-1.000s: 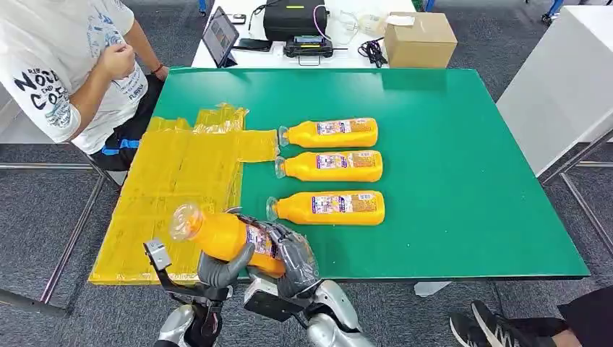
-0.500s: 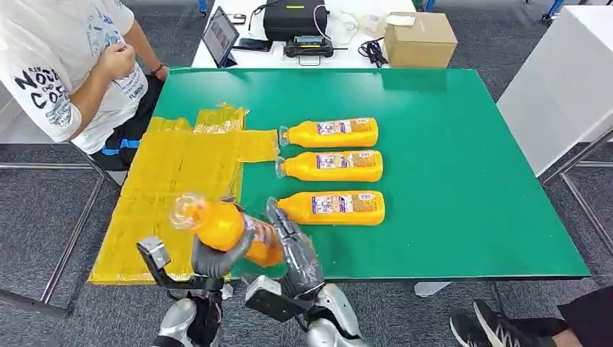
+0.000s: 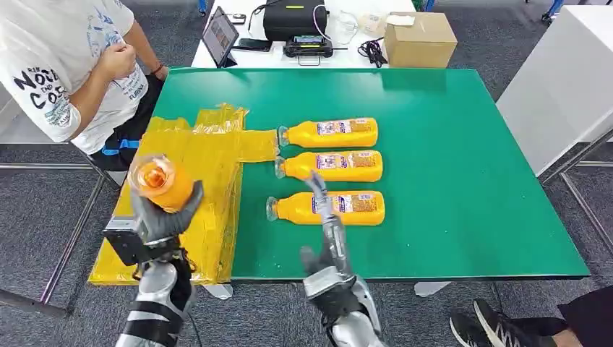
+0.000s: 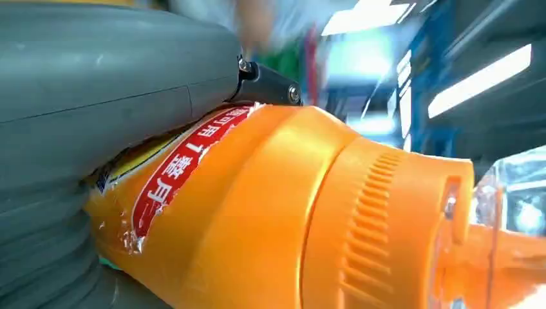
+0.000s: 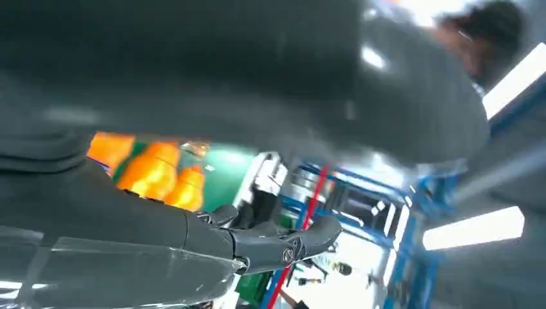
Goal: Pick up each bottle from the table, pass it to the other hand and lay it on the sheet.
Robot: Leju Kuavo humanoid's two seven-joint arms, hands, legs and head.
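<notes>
Your left hand [image 3: 165, 217] holds one orange bottle [image 3: 160, 181] raised above the yellow sheet [image 3: 189, 173]. Your right hand [image 3: 325, 217] is empty, fingers stretched out, over the green table [image 3: 448, 144] near three lying bottles [image 3: 332, 166].

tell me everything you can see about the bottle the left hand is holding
The held bottle is solid orange plastic, with a clear cap and a red-edged printed label around its body. The left hand grips it around the body, lifted off the table above the yellow sheet, cap end pointing up toward the head camera. Nothing else touches it.
</notes>
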